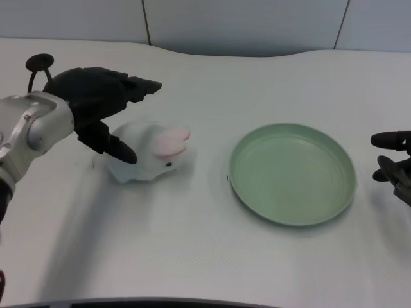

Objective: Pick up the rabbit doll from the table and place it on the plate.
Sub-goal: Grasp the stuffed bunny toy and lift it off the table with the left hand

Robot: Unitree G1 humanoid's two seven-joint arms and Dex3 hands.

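The rabbit doll (149, 153) is white with pink ears and lies on the table left of centre, its head toward the plate. My left hand (99, 102) hovers over the doll's back left, fingers (142, 86) spread and pointing right above it. The thumb (118, 149) hangs down in front of the doll's left side; I cannot tell whether it touches. Nothing is held. The green plate (292, 174) sits empty to the right of the doll, a short gap between them.
My right hand (393, 160) rests at the right edge, just past the plate. A black round hole (40, 61) sits in the tabletop at the back left, behind my left forearm (29, 131).
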